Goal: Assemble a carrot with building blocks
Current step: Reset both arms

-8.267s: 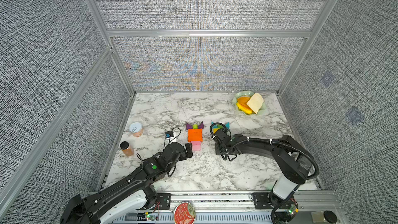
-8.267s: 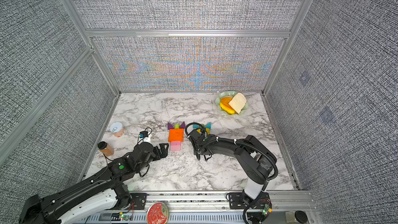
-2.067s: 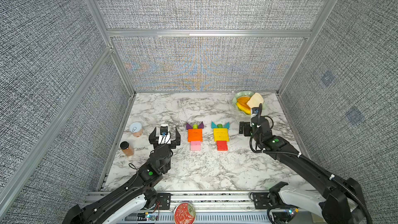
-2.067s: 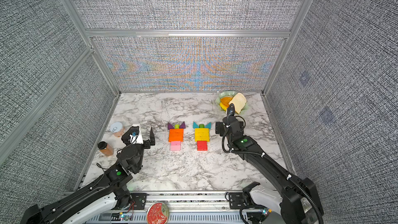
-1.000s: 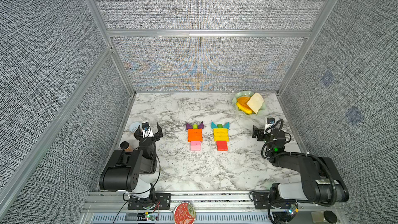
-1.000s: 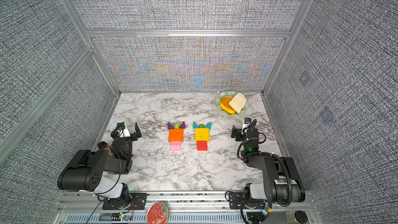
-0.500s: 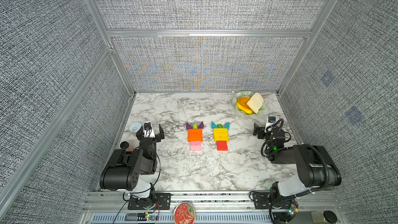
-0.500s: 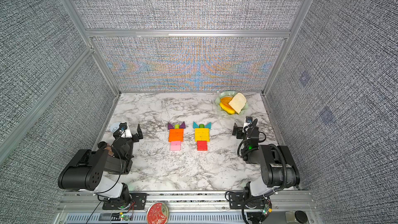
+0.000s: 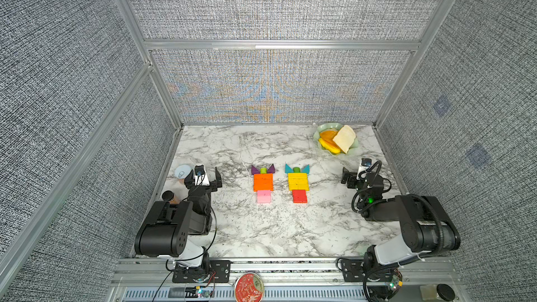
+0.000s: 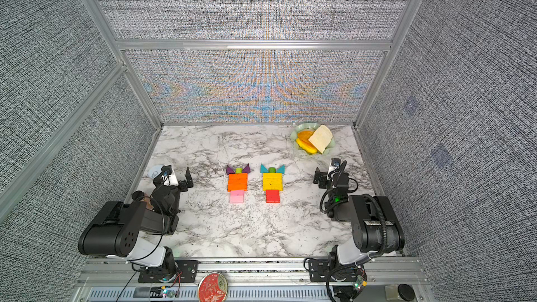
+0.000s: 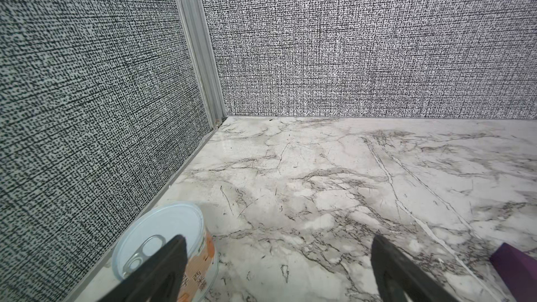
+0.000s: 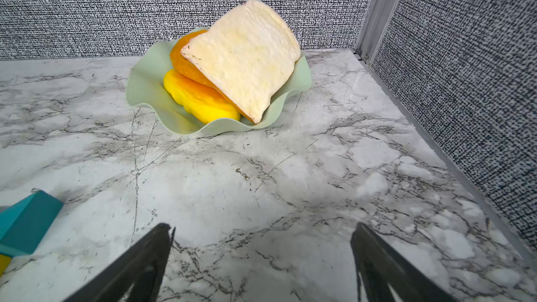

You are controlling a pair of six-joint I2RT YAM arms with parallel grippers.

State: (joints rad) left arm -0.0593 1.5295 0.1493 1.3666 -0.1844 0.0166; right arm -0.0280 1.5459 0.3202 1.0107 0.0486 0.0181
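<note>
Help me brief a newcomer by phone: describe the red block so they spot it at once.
In the middle of the marble table, an orange carrot and a yellow carrot of blocks lie side by side; take the yellow carrot, nearer the green dish. The red block is the piece at its end nearest the robot's bases; the orange carrot ends in a pink block.

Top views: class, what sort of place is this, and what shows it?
Probably a robot test cell: grey panels in aluminium framing enclose a marble-pattern tabletop, two arms bolted to its front rail, building blocks between them.
</note>
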